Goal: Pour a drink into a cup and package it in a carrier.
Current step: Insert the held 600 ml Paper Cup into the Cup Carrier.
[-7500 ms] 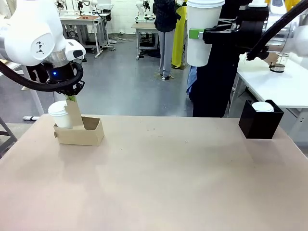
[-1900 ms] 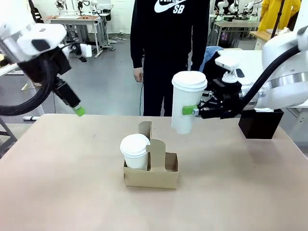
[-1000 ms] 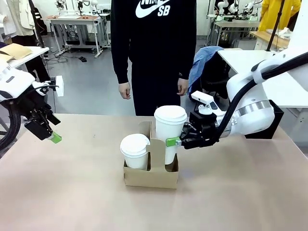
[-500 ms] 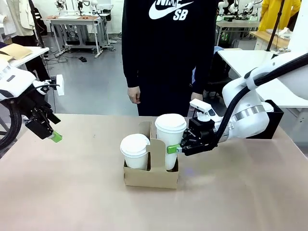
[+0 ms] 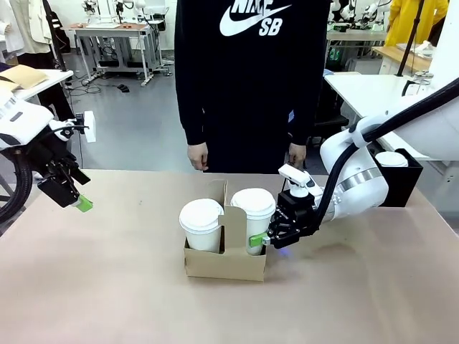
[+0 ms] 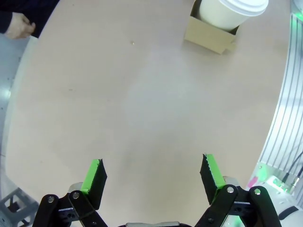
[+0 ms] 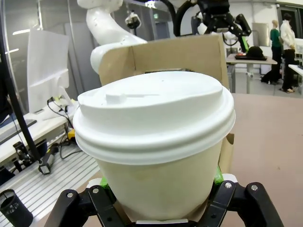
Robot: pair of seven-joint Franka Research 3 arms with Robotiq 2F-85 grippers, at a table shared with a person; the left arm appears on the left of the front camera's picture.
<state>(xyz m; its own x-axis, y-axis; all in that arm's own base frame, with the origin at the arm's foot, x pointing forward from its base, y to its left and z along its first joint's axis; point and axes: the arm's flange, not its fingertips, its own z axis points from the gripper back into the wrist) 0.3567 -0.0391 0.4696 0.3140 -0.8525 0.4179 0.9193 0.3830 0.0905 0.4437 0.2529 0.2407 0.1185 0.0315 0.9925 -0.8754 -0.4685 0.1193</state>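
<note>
Right gripper (image 5: 259, 240) clamps cup (image 5: 252, 215) in carrier (image 5: 224, 262) at frame center; left gripper (image 5: 80, 204) spread wide, far left.

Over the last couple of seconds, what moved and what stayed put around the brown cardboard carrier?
The right gripper carried the second tall white lidded paper cup from mid-air down into the right slot of the brown cardboard two-slot carrier, and stays shut on it. The open left gripper drew back to the left. The first white lidded cup and the carrier stayed put.

Black box (image 5: 399, 183) (far right), person (image 5: 244, 79)
</note>
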